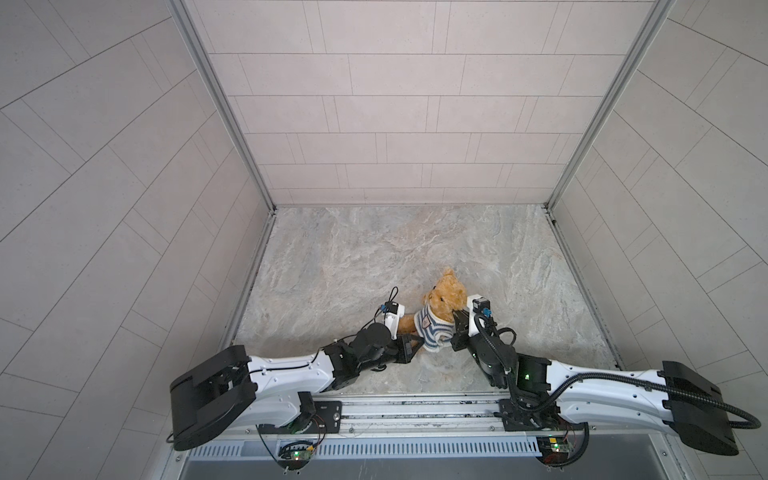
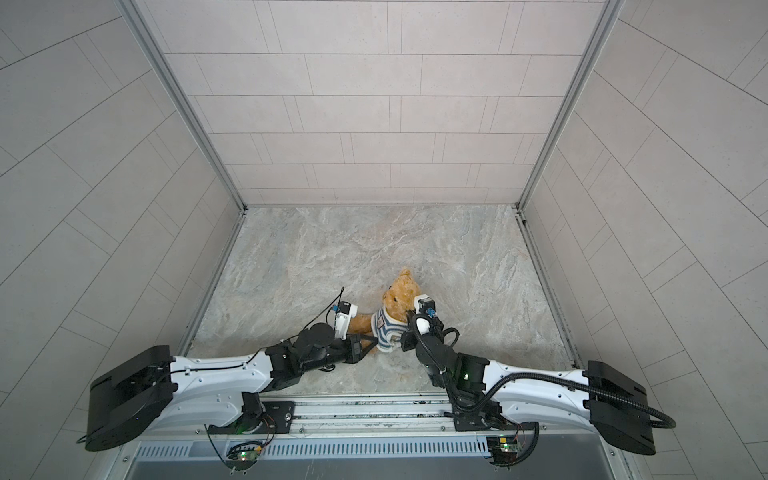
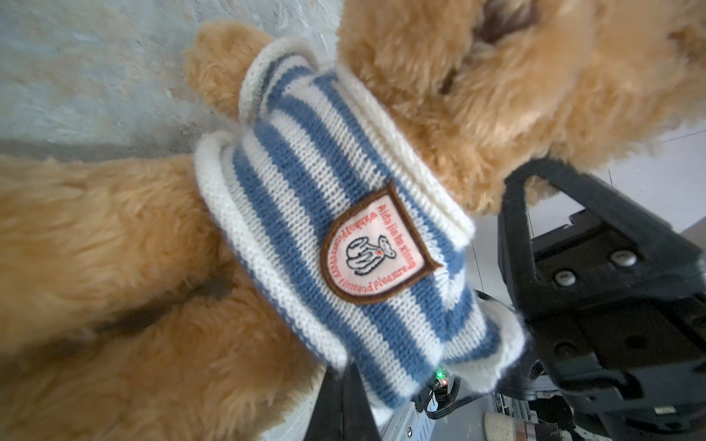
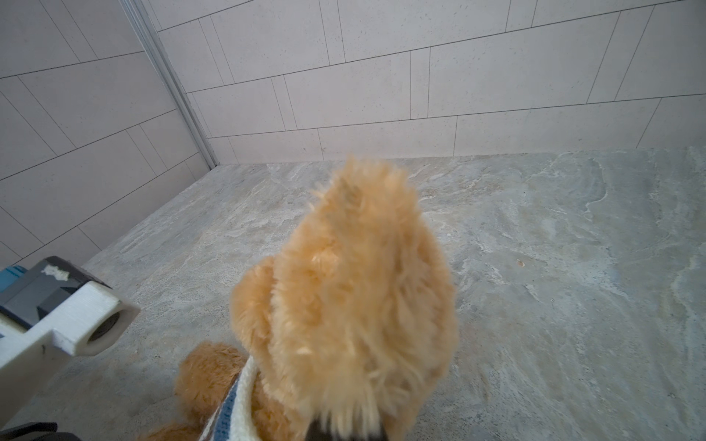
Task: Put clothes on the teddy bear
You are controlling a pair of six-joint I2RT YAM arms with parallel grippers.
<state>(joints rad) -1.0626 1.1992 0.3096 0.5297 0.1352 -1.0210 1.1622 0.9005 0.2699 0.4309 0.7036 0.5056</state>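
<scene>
ITEM: teddy bear [image 1: 446, 295] [image 2: 401, 297] [image 3: 95, 236] [image 4: 355, 290], golden-brown plush, 1 pc
LOC: on bench [image 1: 519, 270] [image 2: 478, 266], marble-look top, near front edge approx. centre, between the two arms; upright, head tipped twd back wall
COND: wearing shirt [image 1: 432, 328] [image 2: 388, 328] [image 3: 305, 214], knit, blue/white stripes, cream collar & hem; covers torso, one paw out through a sleeve in left wrist view; legs bare. Shield badge [image 3: 376, 244] w/ brown border on chest, faces left wrist cam

LEFT PINCER: left pincer [image 1: 419, 342] [image 2: 374, 341] [image 3: 336, 401] closed tight, tips at lower hem of shirt, touching it in both top views; whether cloth is nipped between them, can't tell

RIGHT PINCER: right pincer [image 1: 456, 312] [image 2: 409, 312] [image 3: 523, 179] [image 4: 344, 431] closed, tips sunk in fur at back of head/neck just above collar, gripping the teddy bear there; in right wrist view head fills mid-frame, blurred

SURROUNDS: pale tiled walls [image 1: 395, 104] [image 4: 420, 76] on 3 sides
</scene>
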